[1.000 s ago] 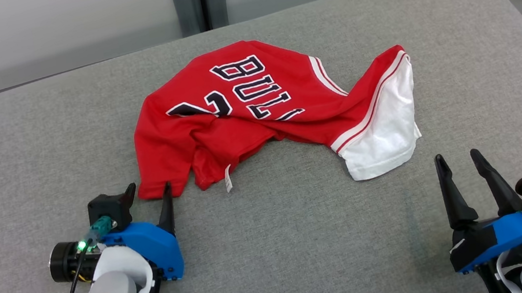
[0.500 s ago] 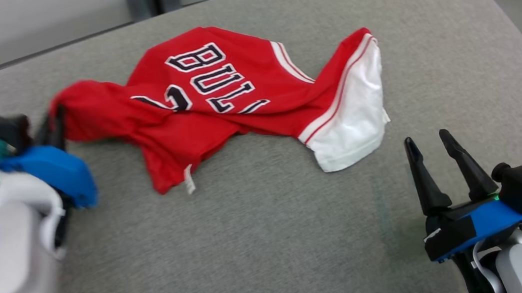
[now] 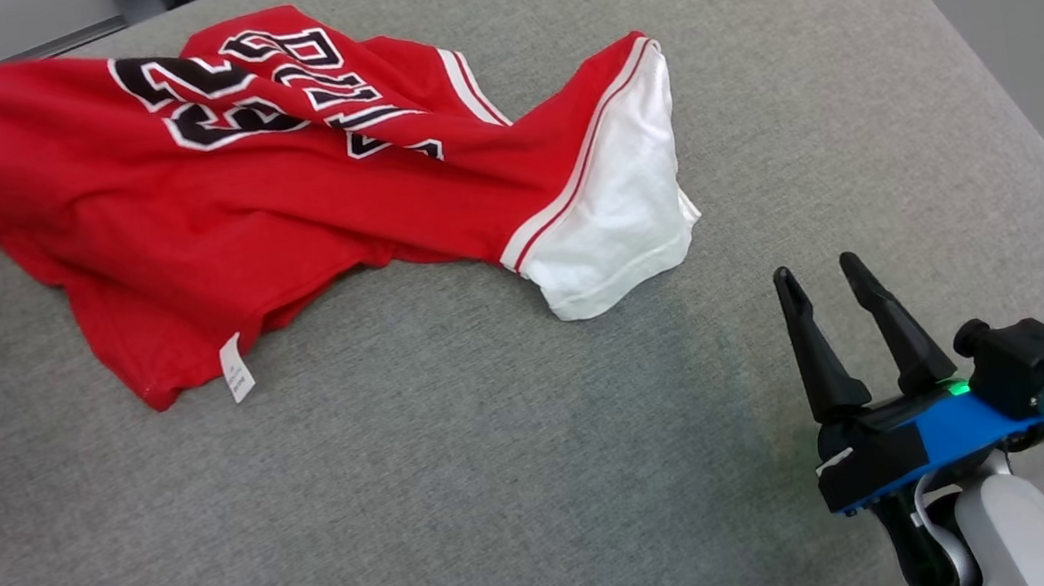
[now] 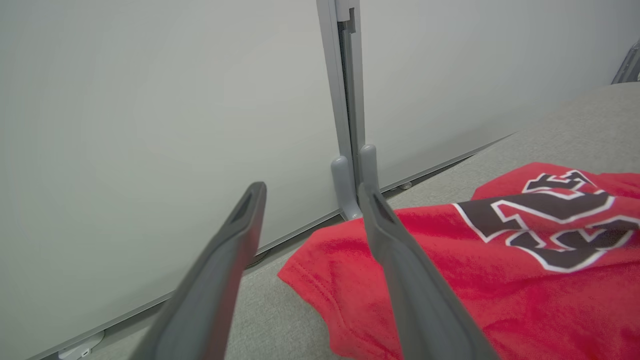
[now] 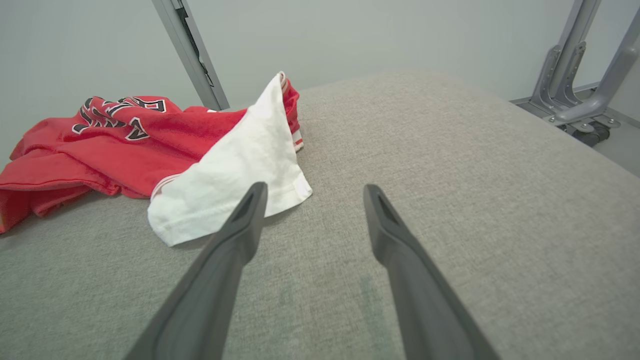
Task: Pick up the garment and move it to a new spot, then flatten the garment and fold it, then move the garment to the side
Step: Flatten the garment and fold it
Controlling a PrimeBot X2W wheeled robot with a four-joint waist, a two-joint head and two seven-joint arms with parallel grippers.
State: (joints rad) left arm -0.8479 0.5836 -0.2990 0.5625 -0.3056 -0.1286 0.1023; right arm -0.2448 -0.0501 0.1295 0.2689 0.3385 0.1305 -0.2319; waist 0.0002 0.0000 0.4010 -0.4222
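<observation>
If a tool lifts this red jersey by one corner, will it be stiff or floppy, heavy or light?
Probably floppy: the red jersey lies in soft folds on the grey fabric surface, so it should drape from any grip. Likely light, as the cloth looks thin. Pushed, it would probably bunch up rather than slide whole.

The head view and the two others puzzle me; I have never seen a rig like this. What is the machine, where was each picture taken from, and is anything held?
It is a wheeled robot with two arms, each ending in jaws: two long dark fingers. One picture looks down from its head; the other two look along each arm's fingers from its wrist. On the grey padded surface lies a crumpled red jersey with a white part. Both jaws stand open: the left at the jersey's edge, no cloth between them; the right short of the white part. Nothing is held.
</observation>
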